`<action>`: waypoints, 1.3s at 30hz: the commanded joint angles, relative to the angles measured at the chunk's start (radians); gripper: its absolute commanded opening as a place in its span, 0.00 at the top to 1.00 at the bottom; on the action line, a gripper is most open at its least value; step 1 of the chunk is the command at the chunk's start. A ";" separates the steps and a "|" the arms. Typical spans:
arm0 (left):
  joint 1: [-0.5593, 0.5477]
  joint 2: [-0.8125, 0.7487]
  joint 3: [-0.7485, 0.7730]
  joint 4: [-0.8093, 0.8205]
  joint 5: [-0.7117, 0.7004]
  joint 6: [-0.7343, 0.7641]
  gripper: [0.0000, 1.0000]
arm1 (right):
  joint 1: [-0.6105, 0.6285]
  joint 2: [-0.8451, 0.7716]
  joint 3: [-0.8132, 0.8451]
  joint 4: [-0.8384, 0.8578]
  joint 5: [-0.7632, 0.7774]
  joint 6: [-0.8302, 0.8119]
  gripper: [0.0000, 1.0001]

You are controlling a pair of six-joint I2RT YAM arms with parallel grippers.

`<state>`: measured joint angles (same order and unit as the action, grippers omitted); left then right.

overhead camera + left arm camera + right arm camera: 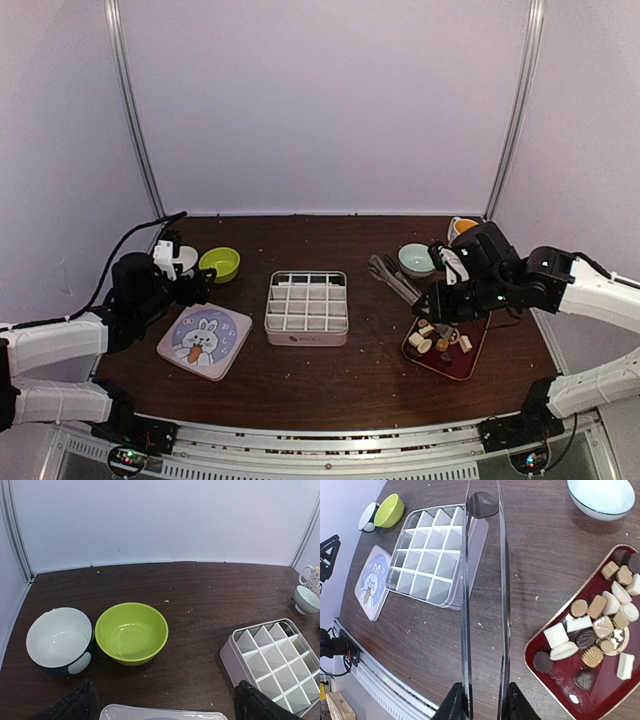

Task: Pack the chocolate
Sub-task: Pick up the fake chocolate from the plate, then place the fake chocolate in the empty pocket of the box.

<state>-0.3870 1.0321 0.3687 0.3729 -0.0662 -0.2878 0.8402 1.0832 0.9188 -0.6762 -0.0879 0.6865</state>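
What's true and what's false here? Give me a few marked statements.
1. Every compartment of the box is empty. True.
2. The green bowl holds chocolates. False: it is empty.
3. The right pincer grips tongs that pinch a dark piece. True.
4. The left pincer is shut on the lid. False: it is open and holds nothing.
5. The chocolates lie on a red tray. True.

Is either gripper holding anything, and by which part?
The right gripper squeezes clear plastic tongs by both arms, well back from their tips, which pinch a dark brown chocolate piece. The left gripper holds nothing.
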 commanded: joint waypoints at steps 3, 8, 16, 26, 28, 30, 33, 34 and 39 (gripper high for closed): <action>0.004 -0.027 -0.018 0.089 0.031 -0.045 0.03 | 0.014 0.091 0.047 0.276 -0.074 -0.030 0.76; 0.004 -0.074 -0.063 0.094 -0.112 -0.261 0.02 | 0.039 0.200 0.120 0.293 -0.047 -0.064 0.76; 0.004 -0.059 -0.028 0.055 -0.191 -0.482 0.02 | 0.080 0.310 0.160 0.357 -0.009 -0.063 0.77; 0.005 -0.041 -0.045 0.186 -0.128 -0.406 0.02 | 0.104 0.416 0.211 0.380 0.033 -0.046 0.77; 0.004 -0.065 -0.072 0.235 -0.117 -0.419 0.02 | 0.106 0.439 0.242 0.364 0.027 -0.045 0.77; 0.004 -0.065 -0.122 0.295 -0.137 -0.482 0.02 | 0.115 0.452 0.257 0.353 0.042 -0.047 0.77; 0.005 -0.042 -0.143 0.372 -0.161 -0.514 0.02 | 0.119 0.468 0.256 0.355 0.053 -0.030 0.77; 0.005 -0.030 -0.142 0.388 -0.155 -0.489 0.02 | 0.120 0.474 0.256 0.356 0.049 -0.027 0.77; 0.005 0.016 -0.141 0.361 -0.137 -0.510 0.02 | 0.126 0.502 0.273 0.325 0.059 -0.026 0.77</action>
<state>-0.3870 1.0206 0.2333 0.6609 -0.2096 -0.7650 0.9588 1.5642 1.1553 -0.3454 -0.0689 0.6514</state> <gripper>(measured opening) 0.977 0.233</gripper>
